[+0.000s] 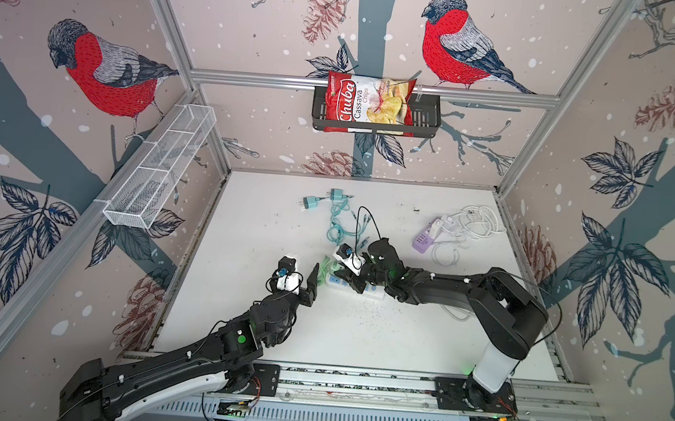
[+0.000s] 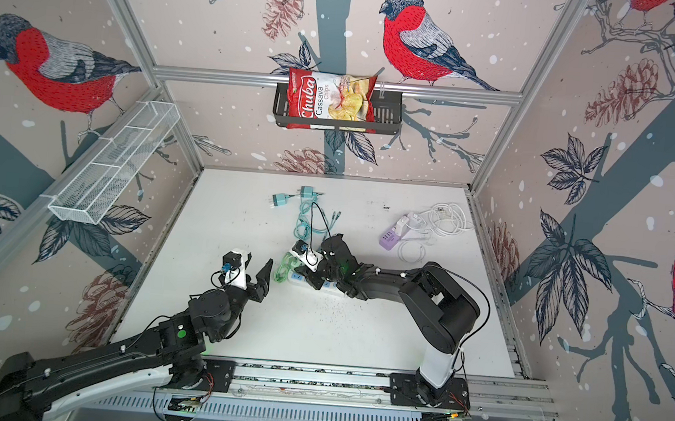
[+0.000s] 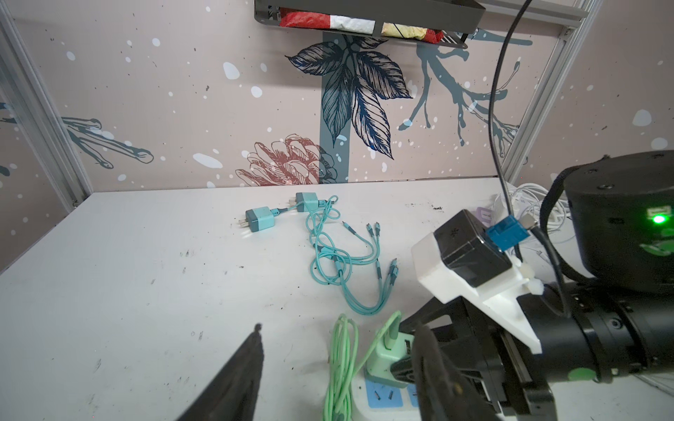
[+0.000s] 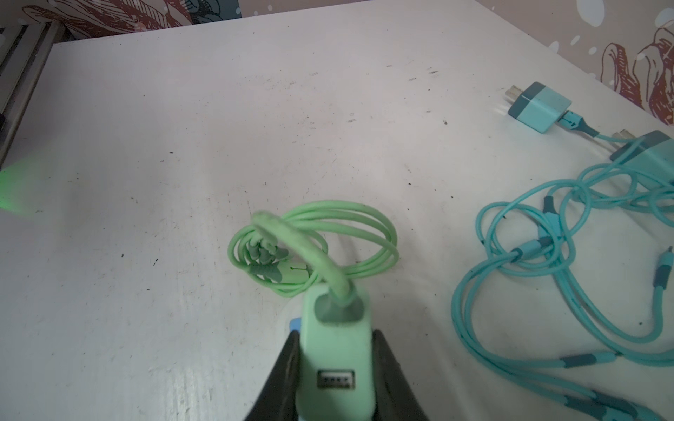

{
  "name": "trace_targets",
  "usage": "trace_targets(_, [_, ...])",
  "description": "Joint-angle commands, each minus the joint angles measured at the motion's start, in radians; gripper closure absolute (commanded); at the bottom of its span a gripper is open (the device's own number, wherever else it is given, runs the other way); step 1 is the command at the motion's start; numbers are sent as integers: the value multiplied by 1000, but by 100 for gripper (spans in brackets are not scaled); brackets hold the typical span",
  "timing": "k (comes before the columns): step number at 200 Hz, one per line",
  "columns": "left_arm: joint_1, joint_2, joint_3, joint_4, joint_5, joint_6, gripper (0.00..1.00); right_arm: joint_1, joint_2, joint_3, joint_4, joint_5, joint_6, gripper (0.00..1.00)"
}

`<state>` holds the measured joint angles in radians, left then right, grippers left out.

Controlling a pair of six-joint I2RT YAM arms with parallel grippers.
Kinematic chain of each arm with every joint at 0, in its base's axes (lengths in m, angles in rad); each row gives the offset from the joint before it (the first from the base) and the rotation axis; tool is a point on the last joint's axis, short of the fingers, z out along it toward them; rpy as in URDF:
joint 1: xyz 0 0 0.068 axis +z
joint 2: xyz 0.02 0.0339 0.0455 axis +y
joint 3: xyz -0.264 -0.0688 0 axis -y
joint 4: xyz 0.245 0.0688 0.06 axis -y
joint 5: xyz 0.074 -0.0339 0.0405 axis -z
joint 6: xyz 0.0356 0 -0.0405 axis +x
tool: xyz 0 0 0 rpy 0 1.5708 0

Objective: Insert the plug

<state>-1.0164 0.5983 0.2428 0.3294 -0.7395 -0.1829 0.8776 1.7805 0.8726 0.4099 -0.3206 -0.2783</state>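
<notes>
One green plug [image 3: 391,351] clamped in right gripper [image 4: 335,339] on white power strip [image 3: 359,410], left gripper [image 3: 339,331] half open, empty, just beside

green plug [image 4: 335,350] smooth matt plastic; table [image 4: 164,145] scuffed matt; chip bag [image 1: 368,101] glossy foil
</notes>
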Motion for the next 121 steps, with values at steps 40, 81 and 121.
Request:
trace_targets(40, [1,3,13,43,1,20,36,10,-2,-41,-45,32,31,100])
trace_targets(81, [1,4,14,45,3,23,36,24,10,-23,-70,39,26,100])
trace_targets(121, [1,-2,8,47,-1,23,37,37,33,25,-135,45,-6,100])
